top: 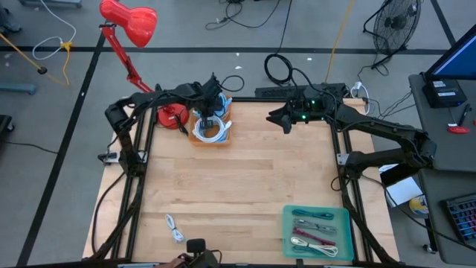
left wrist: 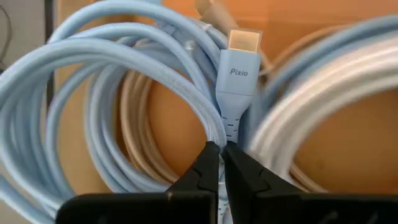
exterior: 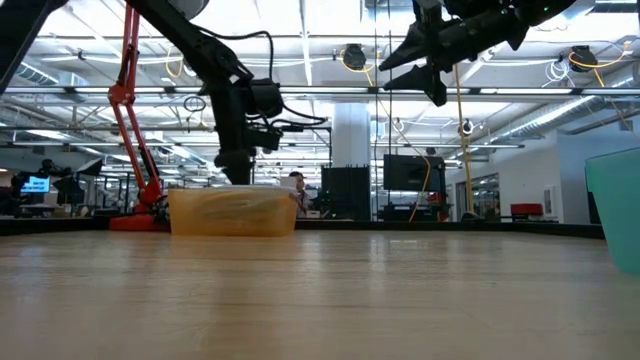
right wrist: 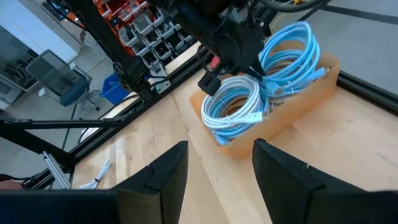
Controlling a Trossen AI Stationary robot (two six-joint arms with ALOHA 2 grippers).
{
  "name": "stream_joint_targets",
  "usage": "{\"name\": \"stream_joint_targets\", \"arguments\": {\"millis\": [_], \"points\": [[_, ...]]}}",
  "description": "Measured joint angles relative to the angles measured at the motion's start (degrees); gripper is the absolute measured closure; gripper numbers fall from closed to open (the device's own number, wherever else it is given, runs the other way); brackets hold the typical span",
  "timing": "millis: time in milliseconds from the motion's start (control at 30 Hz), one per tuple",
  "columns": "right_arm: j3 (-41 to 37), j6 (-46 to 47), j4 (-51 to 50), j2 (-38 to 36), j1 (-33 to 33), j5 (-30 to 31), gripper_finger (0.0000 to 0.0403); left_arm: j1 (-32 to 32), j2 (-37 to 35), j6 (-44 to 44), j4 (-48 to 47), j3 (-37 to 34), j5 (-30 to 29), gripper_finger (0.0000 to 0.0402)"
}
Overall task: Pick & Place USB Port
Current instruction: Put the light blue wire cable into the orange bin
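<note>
Reaching into the orange bin [top: 210,137] at the table's far edge, the left gripper [left wrist: 222,163] is shut and empty over a coiled blue cable [left wrist: 239,87] just below its plug (right gripper [right wrist: 214,163] idles released), where neighbouring loops could snag on lifting.

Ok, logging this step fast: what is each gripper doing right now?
Left gripper: shut and empty over the light blue cable just below its plug, down in the orange bin.
Right gripper: open, holding nothing, raised above the table's far edge.
</note>
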Motion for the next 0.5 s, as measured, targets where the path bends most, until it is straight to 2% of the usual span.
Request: {"name": "stream_joint_targets", "arguments": {"millis": [167,500], "points": [[0.0,0.0,-0.3,0.0,0.0,0.0,0.0234,-0.3,0.1,-0.1,-0.3,0.1,0.0,0.0397],[0.0,-0.1,0.2,0.0,-0.2,0.1,0.0234,-0.6,0.2,-1.8,-8.3,4.4,0.6,0.0394]]}}
